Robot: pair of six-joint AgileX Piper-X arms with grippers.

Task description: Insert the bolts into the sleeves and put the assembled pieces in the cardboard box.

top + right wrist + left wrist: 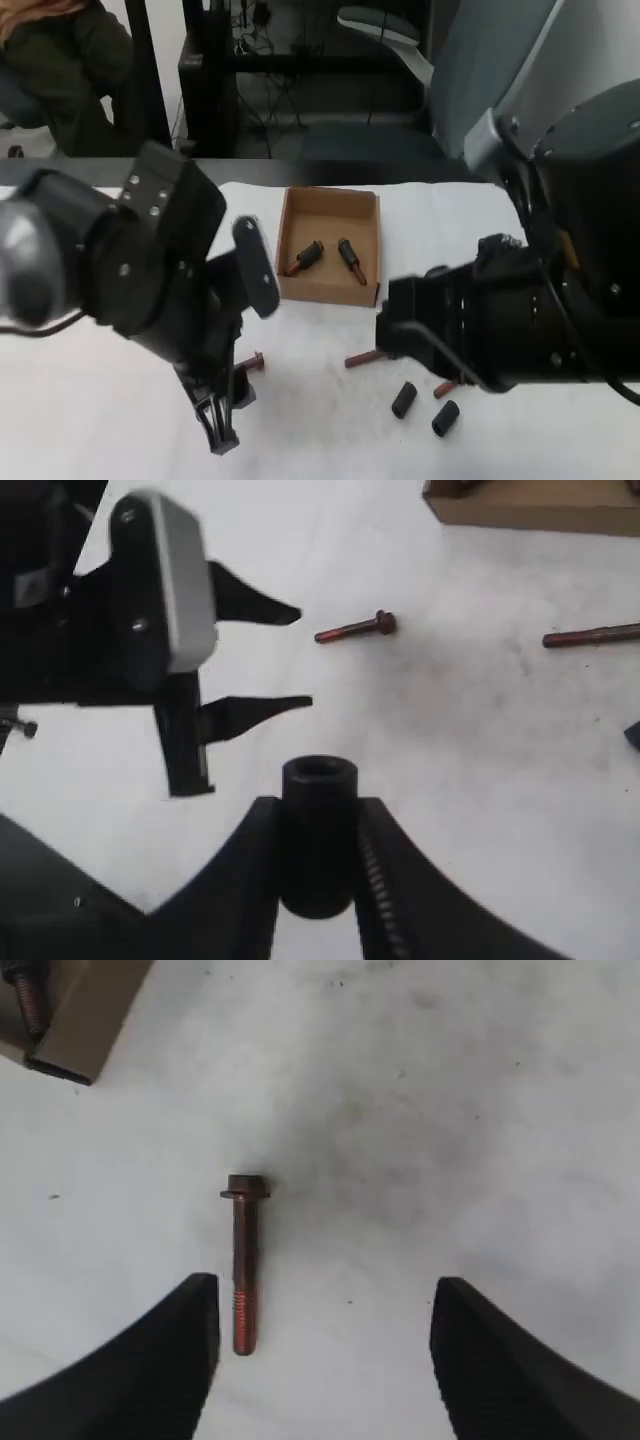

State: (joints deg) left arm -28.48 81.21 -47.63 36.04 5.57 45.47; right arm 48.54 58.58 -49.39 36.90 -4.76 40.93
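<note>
My left gripper (322,1285) is open and low over the white cloth, with a copper bolt (245,1260) lying flat between its fingers, close to one of them and apart from both. In the high view the same bolt (250,362) lies beside the left gripper (222,418). My right gripper (318,805) is shut on a black sleeve (318,780), held upright with its bore showing. It looks across at the left gripper (300,658) and that bolt (355,629). The cardboard box (296,215) holds two assembled pieces (305,257) (351,260).
A second loose bolt (365,357) lies in front of the box. Two loose black sleeves (404,399) (445,417) and a short copper piece (445,390) lie near the right arm. A box corner (70,1020) is near the left gripper.
</note>
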